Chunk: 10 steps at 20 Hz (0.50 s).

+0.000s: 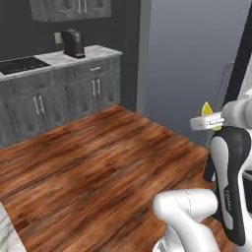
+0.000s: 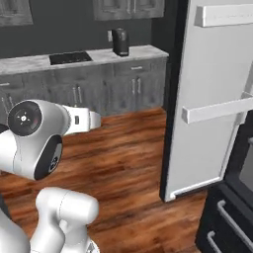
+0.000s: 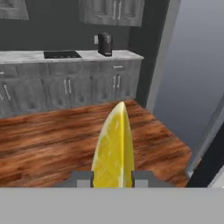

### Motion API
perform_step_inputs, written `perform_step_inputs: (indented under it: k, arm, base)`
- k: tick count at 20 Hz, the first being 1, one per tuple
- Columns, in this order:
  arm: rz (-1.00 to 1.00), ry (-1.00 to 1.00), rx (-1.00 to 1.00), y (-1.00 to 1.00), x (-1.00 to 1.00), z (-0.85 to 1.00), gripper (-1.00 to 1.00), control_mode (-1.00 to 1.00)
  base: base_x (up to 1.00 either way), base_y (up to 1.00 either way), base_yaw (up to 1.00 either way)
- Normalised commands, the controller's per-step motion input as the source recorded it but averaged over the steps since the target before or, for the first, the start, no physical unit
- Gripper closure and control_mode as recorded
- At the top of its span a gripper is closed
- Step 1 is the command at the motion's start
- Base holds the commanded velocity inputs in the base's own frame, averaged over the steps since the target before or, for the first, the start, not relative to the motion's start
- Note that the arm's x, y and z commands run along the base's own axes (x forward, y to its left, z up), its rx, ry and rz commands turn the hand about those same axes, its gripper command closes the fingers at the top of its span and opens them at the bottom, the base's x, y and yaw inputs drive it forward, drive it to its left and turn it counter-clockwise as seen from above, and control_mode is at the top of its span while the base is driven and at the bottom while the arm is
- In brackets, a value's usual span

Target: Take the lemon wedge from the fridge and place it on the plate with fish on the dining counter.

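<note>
My gripper [image 3: 113, 179] is shut on the lemon wedge [image 3: 113, 144], a bright yellow piece standing upright between the two fingertips. From the left base view the lemon wedge [image 1: 207, 108] peeks above the gripper [image 1: 205, 121], held over the wooden floor. The fridge stands to the right, its grey door [image 2: 212, 99] swung open and its black lower drawers [image 2: 227, 217] below. A corner of white marble slab [image 1: 7, 230] shows at the lower left; I cannot tell whether it is the dining counter. The plate with fish is out of view.
Across the wooden floor [image 1: 98, 157] runs a row of grey cabinets [image 3: 65, 89] under a marble top with a black cooktop [image 2: 69, 58] and a black coffee machine. Upper cabinets [image 1: 74, 9] hang above.
</note>
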Motion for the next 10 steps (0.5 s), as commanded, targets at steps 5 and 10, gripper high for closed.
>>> perform_step_inputs:
  k: [5, 10]
  arm:
    - [0.0, 0.0, 0.0, 0.0, 0.0, 0.0, 1.0, 1.0]
    - [0.0, 0.0, 0.0, 0.0, 0.0, 0.0, 1.0, 1.0]
  base:
    - [-0.12, 0.11, 0.92]
    - [-0.08, 0.1, 0.94]
